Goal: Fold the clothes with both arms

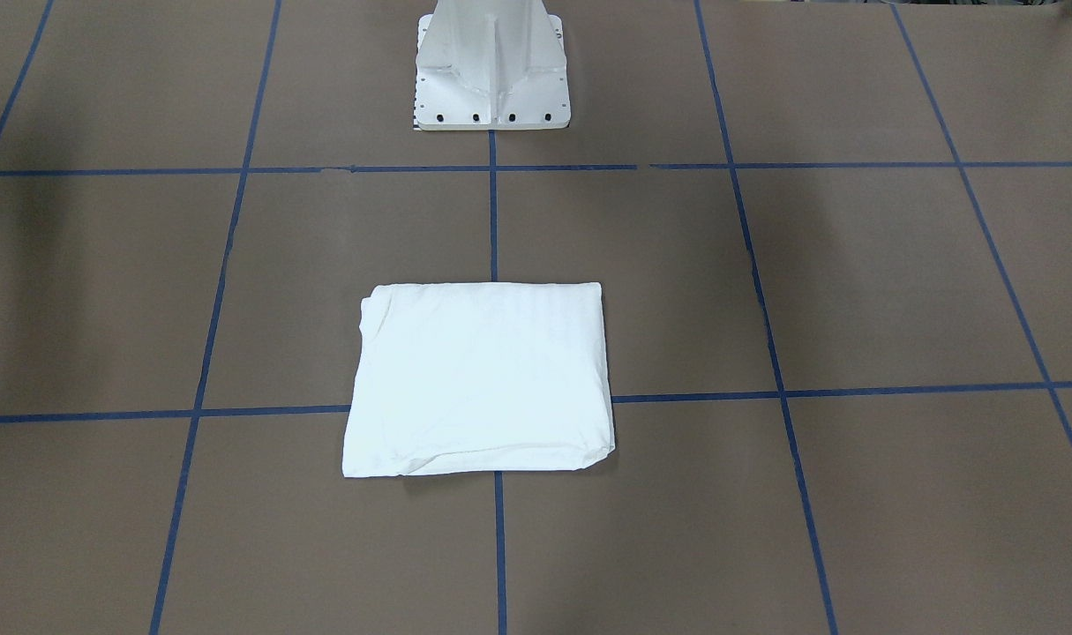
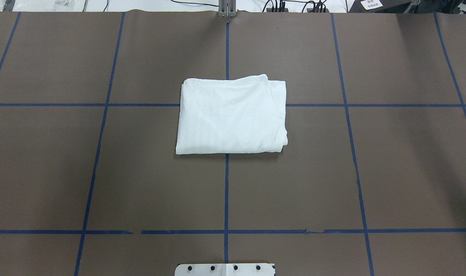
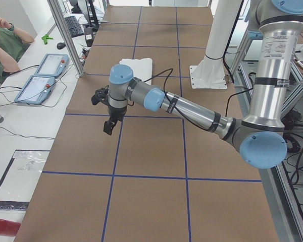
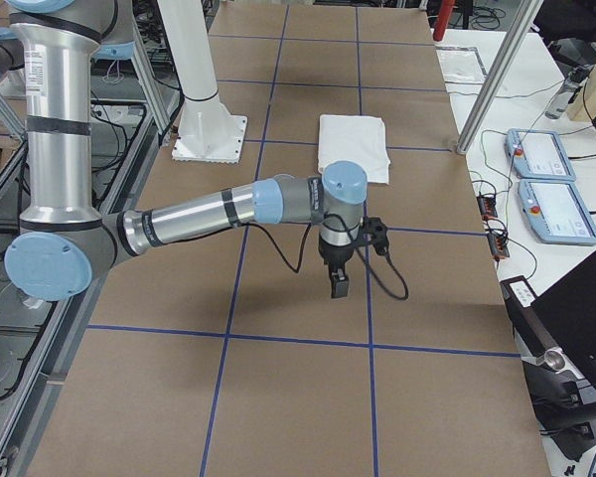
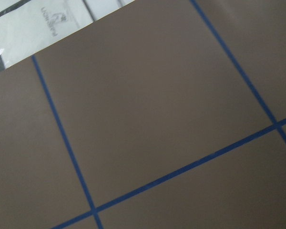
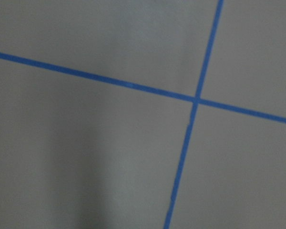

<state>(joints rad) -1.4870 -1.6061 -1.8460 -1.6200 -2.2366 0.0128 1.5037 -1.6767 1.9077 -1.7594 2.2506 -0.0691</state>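
The white shirt (image 1: pixel 481 379) lies folded into a compact rectangle in the middle of the brown table, with no text or label showing; it also shows in the overhead view (image 2: pixel 231 115) and both side views (image 3: pixel 136 68) (image 4: pixel 353 147). Both arms are off to the table's ends, far from it. My left gripper (image 3: pixel 108 127) hangs above the table and shows only in the exterior left view. My right gripper (image 4: pixel 339 288) shows only in the exterior right view. I cannot tell whether either is open or shut. Both wrist views show bare table and blue tape lines, the left one also a white printed sheet beside the table.
The white pedestal base (image 1: pixel 491 79) stands at the robot's side of the table. Blue tape lines (image 2: pixel 226 191) grid the table. Teach pendants (image 3: pixel 43 75) lie on a side bench beside an aluminium post (image 3: pixel 65 35), with a seated operator (image 3: pixel 2 45) there.
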